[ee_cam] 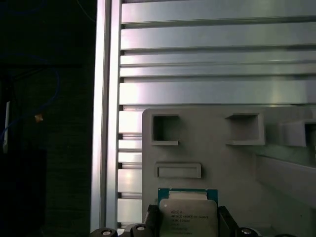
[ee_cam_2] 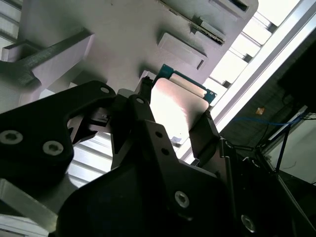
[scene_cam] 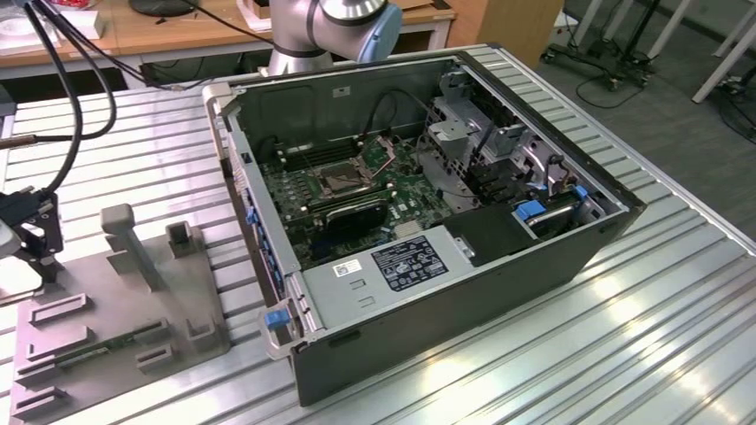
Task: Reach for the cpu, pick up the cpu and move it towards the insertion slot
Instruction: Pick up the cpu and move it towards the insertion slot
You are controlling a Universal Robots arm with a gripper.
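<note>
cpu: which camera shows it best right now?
Second wrist view: cpu is large, central, claw gripping two opposite edges. First wrist view shows the cpu head-on but cropped at the frame edge. Exterior view: too small to tell.

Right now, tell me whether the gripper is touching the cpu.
Touching. In the second wrist view the gripper has its fingers flush against opposite edges of the cpu, with no gap; the first wrist view shows the same.
</note>
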